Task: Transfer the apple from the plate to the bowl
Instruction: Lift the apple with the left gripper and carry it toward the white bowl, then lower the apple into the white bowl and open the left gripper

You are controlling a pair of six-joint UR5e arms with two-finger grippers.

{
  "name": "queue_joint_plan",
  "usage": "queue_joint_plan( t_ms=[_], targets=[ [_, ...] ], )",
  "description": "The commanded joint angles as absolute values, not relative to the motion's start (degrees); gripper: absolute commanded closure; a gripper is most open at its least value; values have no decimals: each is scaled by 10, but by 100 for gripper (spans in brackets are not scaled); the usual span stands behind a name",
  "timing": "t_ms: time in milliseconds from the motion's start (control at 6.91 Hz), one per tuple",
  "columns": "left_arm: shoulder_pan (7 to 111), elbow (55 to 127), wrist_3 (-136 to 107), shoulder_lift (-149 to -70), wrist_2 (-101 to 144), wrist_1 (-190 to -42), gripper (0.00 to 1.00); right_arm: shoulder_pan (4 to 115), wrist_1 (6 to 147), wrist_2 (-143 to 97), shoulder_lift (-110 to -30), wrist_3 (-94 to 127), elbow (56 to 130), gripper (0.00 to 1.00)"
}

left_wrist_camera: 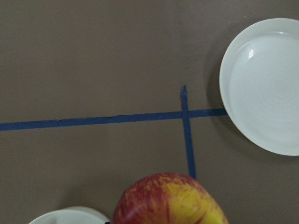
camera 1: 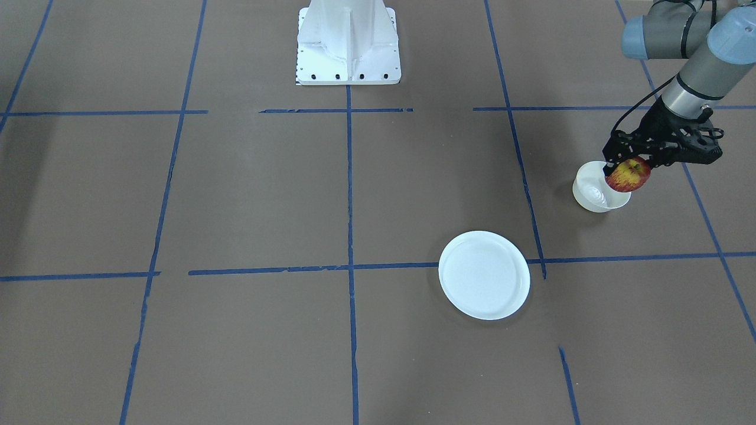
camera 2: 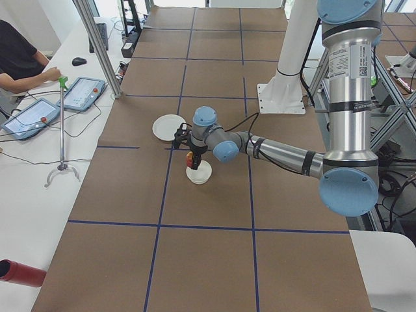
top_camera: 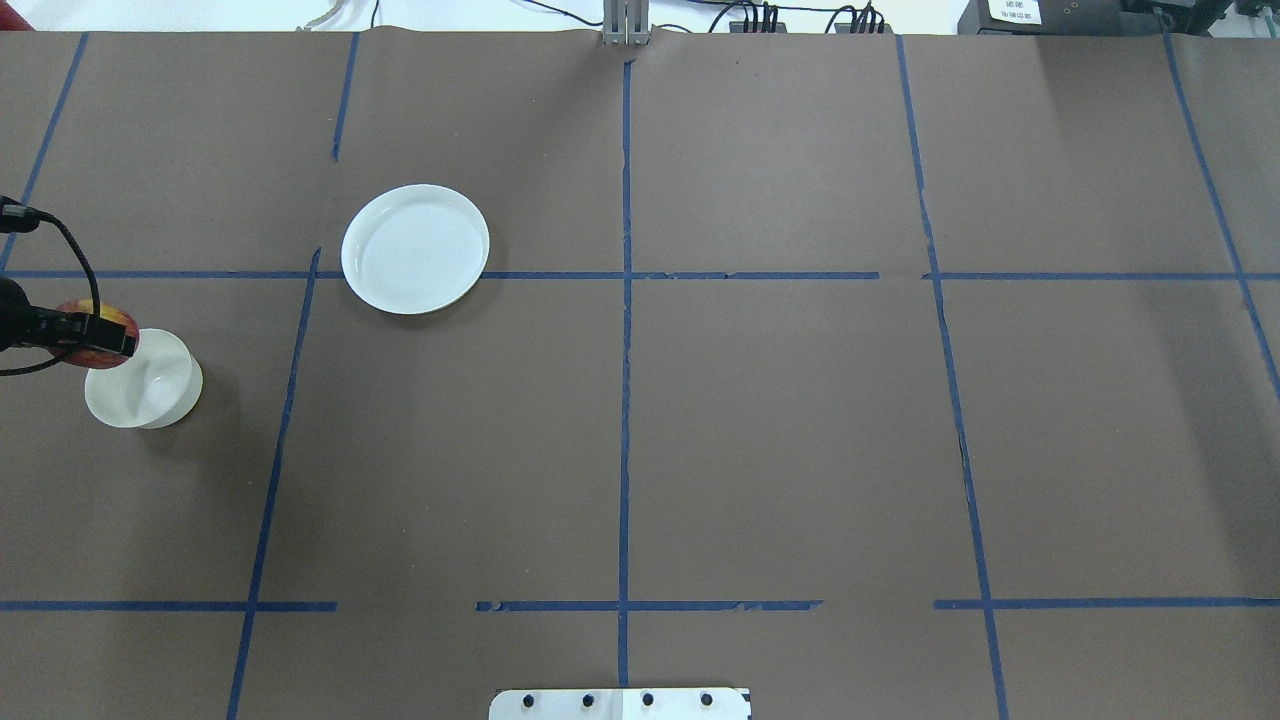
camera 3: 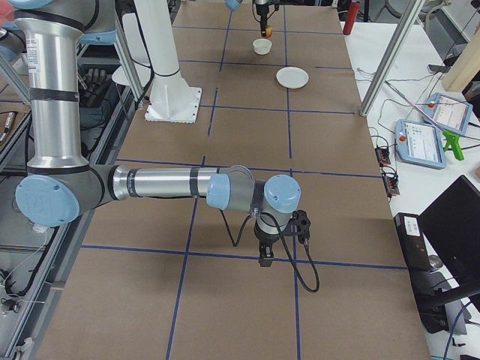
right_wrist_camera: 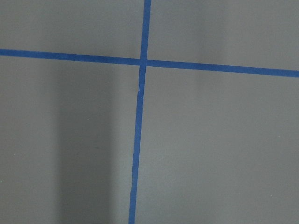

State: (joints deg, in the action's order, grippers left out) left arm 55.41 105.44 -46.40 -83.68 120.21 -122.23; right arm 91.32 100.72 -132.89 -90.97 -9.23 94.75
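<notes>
- The left pincer (camera 1: pixel 625 167) is clamped on the apple (camera 1: pixel 629 176), held in the air.
- Just below the pincer stands the bowl (camera 1: pixel 590 192), its rim nearest; only the release seems left.
- Well apart from the pincer, the plate (camera 1: pixel 484 275) lies empty: pick-up done.

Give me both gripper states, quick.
Left gripper: closed, holding the apple over the bowl edge.
Right gripper: empty; cannot tell if open or closed, seen only in a side view.

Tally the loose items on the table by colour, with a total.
White: 2 (plate, bowl)
Red-yellow: 1 (apple)
Total: 3
</notes>
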Motion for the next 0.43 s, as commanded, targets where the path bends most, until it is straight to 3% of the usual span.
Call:
queue_joint_plan(
  t_ms=[0, 289],
  targets=[
    [538, 1028, -503, -831, 1186, -1257, 100, 913, 1007, -1329, -910, -92, 947, 0],
    [513, 1013, -529, -834, 1180, -1276, 100, 913, 1007, -1329, -910, -92, 947, 0]
  ],
)
